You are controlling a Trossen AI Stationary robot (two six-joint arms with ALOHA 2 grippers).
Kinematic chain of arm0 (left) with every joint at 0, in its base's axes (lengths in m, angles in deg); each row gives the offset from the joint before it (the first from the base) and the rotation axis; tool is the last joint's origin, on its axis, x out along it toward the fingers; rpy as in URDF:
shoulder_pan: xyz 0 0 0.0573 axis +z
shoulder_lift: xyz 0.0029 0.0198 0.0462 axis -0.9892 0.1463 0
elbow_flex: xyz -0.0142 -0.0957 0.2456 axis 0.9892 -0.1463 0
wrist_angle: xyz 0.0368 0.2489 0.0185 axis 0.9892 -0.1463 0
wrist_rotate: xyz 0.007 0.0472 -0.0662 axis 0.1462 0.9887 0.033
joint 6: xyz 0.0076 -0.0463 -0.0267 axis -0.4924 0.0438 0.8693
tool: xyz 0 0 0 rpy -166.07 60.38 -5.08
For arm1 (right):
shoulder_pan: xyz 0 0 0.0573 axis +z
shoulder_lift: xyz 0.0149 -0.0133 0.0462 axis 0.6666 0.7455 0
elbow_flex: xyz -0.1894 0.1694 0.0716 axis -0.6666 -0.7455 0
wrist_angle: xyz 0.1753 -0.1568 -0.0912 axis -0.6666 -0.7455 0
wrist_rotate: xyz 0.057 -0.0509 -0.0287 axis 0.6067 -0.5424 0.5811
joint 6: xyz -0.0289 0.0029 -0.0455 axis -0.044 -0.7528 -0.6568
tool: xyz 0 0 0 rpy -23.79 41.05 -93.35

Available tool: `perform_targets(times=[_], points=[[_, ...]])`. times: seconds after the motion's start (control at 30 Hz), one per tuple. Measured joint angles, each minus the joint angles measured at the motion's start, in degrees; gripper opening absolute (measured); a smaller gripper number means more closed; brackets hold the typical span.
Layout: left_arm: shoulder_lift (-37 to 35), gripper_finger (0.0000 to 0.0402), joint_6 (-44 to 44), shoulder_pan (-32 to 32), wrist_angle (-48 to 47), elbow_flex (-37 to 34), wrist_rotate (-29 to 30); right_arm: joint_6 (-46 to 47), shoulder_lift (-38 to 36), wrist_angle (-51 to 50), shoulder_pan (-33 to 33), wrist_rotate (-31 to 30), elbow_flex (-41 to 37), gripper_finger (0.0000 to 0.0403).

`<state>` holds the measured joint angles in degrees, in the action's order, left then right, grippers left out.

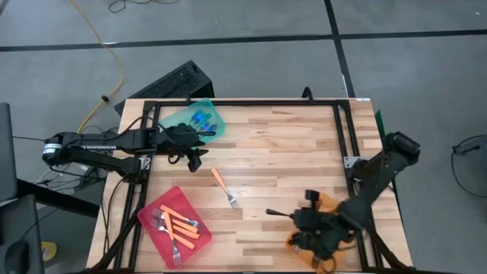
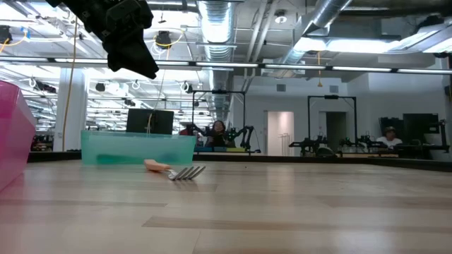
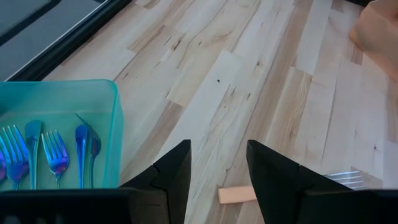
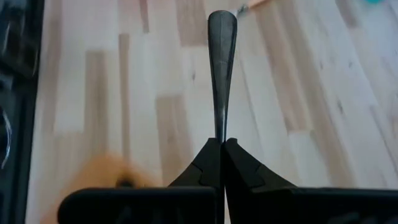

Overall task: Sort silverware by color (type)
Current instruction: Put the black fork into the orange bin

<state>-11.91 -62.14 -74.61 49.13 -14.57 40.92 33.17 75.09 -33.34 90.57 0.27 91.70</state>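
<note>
Right gripper point(image 4: 222, 144) under my control is clamped on a black fork point(image 4: 221, 62) above the orange tray point(image 1: 329, 204); left gripper point(image 3: 217, 168), fingers parted and empty, hangs beside the teal tray point(image 1: 217, 116), near the orange-handled fork point(image 1: 225, 189) on the table point(image 1: 297, 144)

This is a robotics lab or industrial workshop. Beyond the wooden table point(image 2: 282, 212) runs an open ceiling with exposed ducts point(image 2: 219, 17) and strip lights. Behind the table stand more robot arm rigs point(image 2: 332, 141), with seated people point(image 2: 219, 130) among them.
</note>
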Motion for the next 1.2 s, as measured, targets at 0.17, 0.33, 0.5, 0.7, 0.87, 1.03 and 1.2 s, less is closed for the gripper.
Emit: perform_targets(times=[0.17,0.33,0.5,0.7,0.87,1.03,1.2], points=[[0.02,0.0139,-0.02,0.00,0.07,0.00,0.02,9.19,-0.80,-8.12,7.00,1.46,-0.70,0.0024],[0.02,0.0139,0.00,0.00,0.24,0.00,0.16,18.65,-0.57,-14.17,13.34,4.57,-0.69,0.0024],[0.02,0.0139,0.02,0.00,0.28,0.00,1.39,25.15,-0.57,-13.86,18.33,4.84,-1.76,0.0024],[0.02,0.0139,0.02,0.00,0.31,0.00,2.60,29.94,-0.57,-8.85,20.31,5.26,-6.55,0.0024],[0.02,0.0139,0.04,0.00,0.44,0.00,2.86,27.37,-0.53,-2.99,18.81,8.55,-11.15,0.0024],[0.02,0.0139,0.04,0.00,0.44,0.00,2.87,24.83,-0.53,-3.64,17.28,9.90,-12.24,0.0024],[0.02,0.0139,0.04,0.00,0.44,0.00,2.95,18.64,-0.53,-3.07,15.62,14.79,-12.26,0.0024]])
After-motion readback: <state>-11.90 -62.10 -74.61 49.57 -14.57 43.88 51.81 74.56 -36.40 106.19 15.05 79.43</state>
